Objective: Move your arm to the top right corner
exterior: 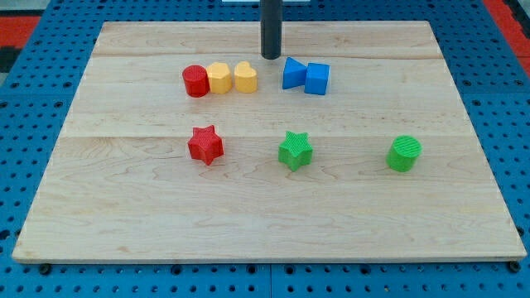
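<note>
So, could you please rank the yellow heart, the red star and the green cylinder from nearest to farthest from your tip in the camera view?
From my tip:
1. Yellow heart, just below it, towards the view's left.
2. Red star, lower on the view's left.
3. Green cylinder, far off at the view's lower right.

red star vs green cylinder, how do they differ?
Colour: the red star is red, the green cylinder is green. Shape: the red star has pointed lobes, the green cylinder has a round outline. Place: the red star lies left of centre, the green cylinder near the view's right. Both lie in the lower row, well away from my tip.
</note>
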Available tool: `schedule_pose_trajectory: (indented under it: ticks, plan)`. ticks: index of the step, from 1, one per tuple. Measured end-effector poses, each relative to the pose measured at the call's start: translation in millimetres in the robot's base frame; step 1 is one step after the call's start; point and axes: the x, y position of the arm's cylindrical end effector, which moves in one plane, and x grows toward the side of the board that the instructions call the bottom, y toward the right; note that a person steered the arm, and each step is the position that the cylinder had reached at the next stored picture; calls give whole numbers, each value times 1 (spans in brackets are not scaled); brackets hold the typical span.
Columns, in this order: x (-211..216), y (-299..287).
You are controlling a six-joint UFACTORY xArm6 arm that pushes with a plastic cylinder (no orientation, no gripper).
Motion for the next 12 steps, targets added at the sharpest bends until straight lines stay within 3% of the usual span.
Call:
schedule_pose_trajectory:
  ticks: [6, 7, 8, 10, 12]
  plan:
    - [26, -18]
    - [-13, -6]
    - [-21, 42]
    - [11, 55]
    - [23, 19]
